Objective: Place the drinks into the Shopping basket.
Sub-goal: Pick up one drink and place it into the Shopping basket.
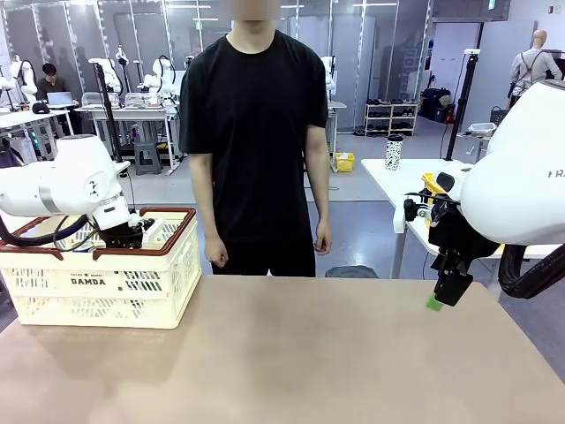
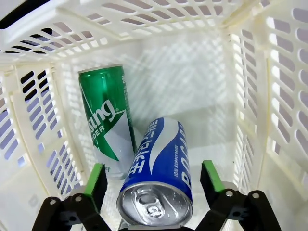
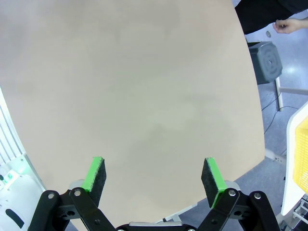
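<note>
Over at the table's left stands the cream Shopping basket (image 1: 106, 291) with its dark red rim, and my left gripper (image 1: 132, 231) reaches down into it. Inside the basket (image 2: 284, 96) a green can (image 2: 106, 115) lies against the wall. A blue-and-white can (image 2: 161, 159) leans on the green one, silver top toward the camera. My left gripper (image 2: 153, 167) is open around the blue can, with a gap showing at each pad. My right gripper (image 1: 441, 296) hangs open over the table's right edge. Nothing sits between my right gripper's (image 3: 153, 166) fingers.
A person (image 1: 256, 132) stands at the far side of the tan table (image 1: 291, 353), hands hanging down. Behind on the right is a white table with a speckled cup (image 1: 394, 152) and a yellow basket (image 1: 433, 185).
</note>
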`<control>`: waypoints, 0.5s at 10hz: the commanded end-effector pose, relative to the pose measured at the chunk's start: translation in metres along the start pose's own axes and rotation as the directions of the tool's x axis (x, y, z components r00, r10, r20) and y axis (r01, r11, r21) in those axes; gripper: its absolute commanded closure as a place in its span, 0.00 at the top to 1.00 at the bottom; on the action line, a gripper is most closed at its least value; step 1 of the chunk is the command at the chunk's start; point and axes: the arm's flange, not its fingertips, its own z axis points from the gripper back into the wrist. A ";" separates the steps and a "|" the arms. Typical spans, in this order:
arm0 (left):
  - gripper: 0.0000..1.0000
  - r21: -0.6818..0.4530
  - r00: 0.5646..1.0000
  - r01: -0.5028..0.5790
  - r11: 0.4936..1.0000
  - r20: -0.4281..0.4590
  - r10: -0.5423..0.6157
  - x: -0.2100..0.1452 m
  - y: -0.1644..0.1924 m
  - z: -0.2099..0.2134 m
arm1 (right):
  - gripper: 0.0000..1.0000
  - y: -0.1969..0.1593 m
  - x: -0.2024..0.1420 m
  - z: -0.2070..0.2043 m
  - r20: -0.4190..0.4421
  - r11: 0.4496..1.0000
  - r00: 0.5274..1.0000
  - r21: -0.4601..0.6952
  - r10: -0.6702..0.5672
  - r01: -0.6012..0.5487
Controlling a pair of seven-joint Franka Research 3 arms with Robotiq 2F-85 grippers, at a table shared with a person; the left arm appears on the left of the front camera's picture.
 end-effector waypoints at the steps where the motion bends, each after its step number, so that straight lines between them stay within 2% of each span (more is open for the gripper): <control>1: 1.00 0.029 0.999 0.007 1.000 0.036 -0.008 -0.001 -0.010 0.011 | 1.00 0.000 0.000 0.000 -0.008 1.000 1.000 -0.004 -0.002 0.002; 5: 1.00 0.062 0.998 0.006 0.998 0.055 -0.009 0.007 -0.019 0.031 | 1.00 0.000 0.000 0.000 -0.008 1.000 1.000 -0.004 -0.002 0.002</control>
